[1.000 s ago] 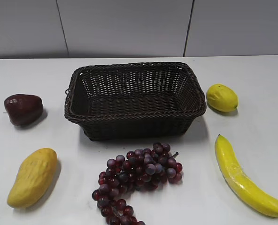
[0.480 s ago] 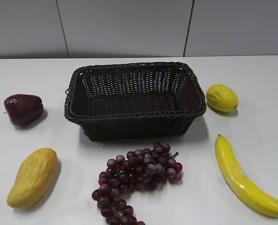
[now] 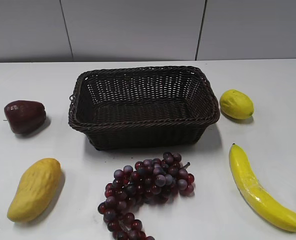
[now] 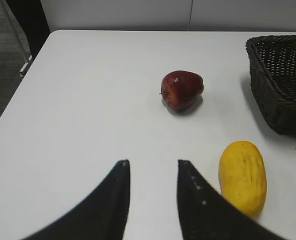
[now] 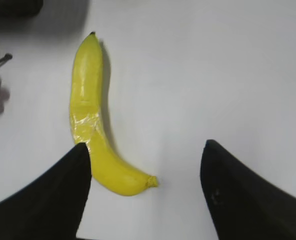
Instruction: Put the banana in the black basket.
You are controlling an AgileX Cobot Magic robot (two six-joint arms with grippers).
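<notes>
**benchwatcher:** So where's everything sitting, front to back?

**wickerfan:** Nearest the front edge you've got the banana [image 3: 258, 192] lying flat by the front-right corner, curved, with one tip pointing back toward the basket. It's on the bare bench, nothing touching it. The right gripper [image 5: 145, 167] hangs over it with its claw spread wide, and the banana's near end sits between the two fingers in the wrist view. Not gripping anything.

**benchwatcher:** And the other side?

**wickerfan:** The left gripper [image 4: 153, 172] is over the front-left area, claw apart too, holding nothing. The mango [image 3: 34, 188] is just right of it, near the front-left corner. A bunch of grapes [image 3: 145, 192] sits mid-front. Further back there's the black basket [image 3: 143, 131] in the middle, nothing inside it, with a dark red apple [image 3: 24, 116] toward the left edge and a lemon [image 3: 236, 104] toward the right.
</notes>
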